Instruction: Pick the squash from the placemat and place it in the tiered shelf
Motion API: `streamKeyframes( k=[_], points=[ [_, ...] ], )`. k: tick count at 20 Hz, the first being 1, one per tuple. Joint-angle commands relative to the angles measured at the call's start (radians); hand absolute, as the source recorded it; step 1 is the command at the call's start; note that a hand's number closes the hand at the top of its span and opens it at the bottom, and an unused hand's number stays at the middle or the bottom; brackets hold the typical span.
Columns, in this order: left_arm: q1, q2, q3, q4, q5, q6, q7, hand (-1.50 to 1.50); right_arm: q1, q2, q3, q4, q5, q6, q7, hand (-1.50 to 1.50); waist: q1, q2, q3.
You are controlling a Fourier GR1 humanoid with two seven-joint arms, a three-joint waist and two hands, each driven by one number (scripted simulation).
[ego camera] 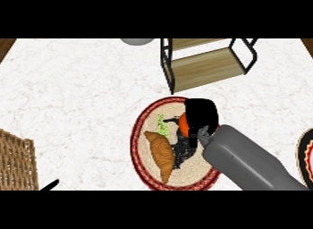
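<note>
**Squash might slip away**

The black right hand (200, 117) curls over the round orange squash (183, 122) on the red-rimmed woven placemat (137, 134). Round things roll, so I think it could slip out or bump the black-framed wooden tiered shelf (205, 67).

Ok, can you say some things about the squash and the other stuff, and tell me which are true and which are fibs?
1. The squash is in the shelf. False: it is at the placemat, partly hidden by the right hand.
2. A croissant lies on the placemat. True.
3. The basket is at the right edge. False: it is at the left edge.
4. The shelf stands beyond the placemat, farther from the robot. True.
</note>
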Motion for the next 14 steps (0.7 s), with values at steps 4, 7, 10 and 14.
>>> streamKeyframes(
  k=[4,7,10,14],
  points=[
    [-0.249,-0.018,-0.037,-0.010,0.027,0.170,-0.121,0.00,0.010,0.026,0.019,0.029,0.014,-0.017,-0.060,1.50,-0.016,0.006,-0.008],
    [-0.264,-0.018,-0.026,-0.018,0.033,0.146,-0.110,0.00,0.001,0.048,0.036,0.036,0.041,-0.031,-0.062,1.50,-0.017,0.005,-0.008],
    [-0.251,-0.018,-0.016,-0.011,0.024,0.135,-0.132,0.00,-0.002,0.024,0.031,0.054,0.070,-0.055,-0.078,1.50,-0.016,0.002,-0.008],
    [-0.246,-0.018,-0.016,-0.030,0.034,0.144,-0.118,0.00,-0.015,0.003,0.013,0.039,0.096,-0.096,-0.099,1.50,-0.024,-0.001,-0.007]
  ],
)
